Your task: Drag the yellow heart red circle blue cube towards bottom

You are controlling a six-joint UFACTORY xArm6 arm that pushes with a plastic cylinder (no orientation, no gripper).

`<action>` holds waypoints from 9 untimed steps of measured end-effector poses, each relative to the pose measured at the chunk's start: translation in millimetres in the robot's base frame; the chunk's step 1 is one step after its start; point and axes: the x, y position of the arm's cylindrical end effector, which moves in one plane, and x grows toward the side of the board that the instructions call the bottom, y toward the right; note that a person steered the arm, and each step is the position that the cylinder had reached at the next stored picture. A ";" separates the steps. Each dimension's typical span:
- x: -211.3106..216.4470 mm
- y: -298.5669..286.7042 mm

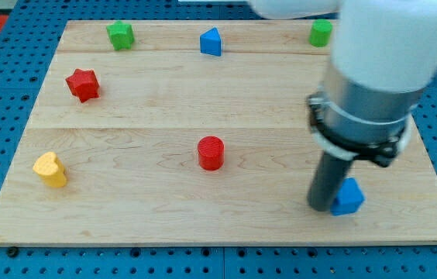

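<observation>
Blue cube (349, 198) sits near the board's bottom edge, my tip (321, 207) touching its left; yellow heart (50, 169) and red circle (211, 153) remain higher. No gripper exists.

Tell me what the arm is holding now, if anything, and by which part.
Nothing is held. The arm only pushes: my tip stands against the left side of the blue block near the board's bottom edge.
</observation>
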 end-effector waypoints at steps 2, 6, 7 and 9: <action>-77.9 -37.5; -84.6 -161.4; -66.6 -162.9; -64.3 -143.7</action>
